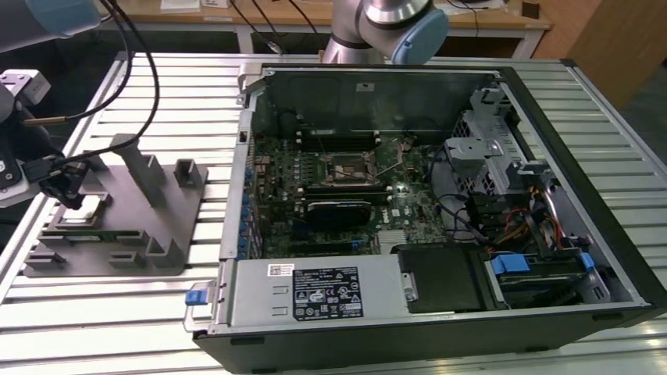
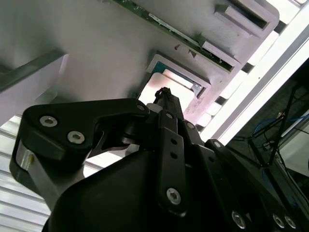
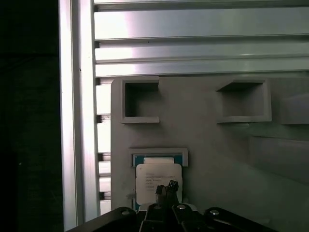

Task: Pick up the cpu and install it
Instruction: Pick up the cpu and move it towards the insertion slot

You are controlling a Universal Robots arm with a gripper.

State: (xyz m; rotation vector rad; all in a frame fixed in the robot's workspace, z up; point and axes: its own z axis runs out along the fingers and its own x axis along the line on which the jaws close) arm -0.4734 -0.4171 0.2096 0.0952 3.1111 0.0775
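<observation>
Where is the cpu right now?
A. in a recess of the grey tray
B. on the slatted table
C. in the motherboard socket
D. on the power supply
A: the cpu lies in a recess of the grey tray, with the gripper over it.

Pale silvery cpu, grey tray, black pincer, ribbed silver table

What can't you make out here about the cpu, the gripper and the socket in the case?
Whether the gripper touches the cpu: first wrist view, the gripper's own body covers the contact spot.
One edge of the cpu: first wrist view, behind the gripper.
Whether the socket in the case is empty: exterior view, too small and dark.
</observation>
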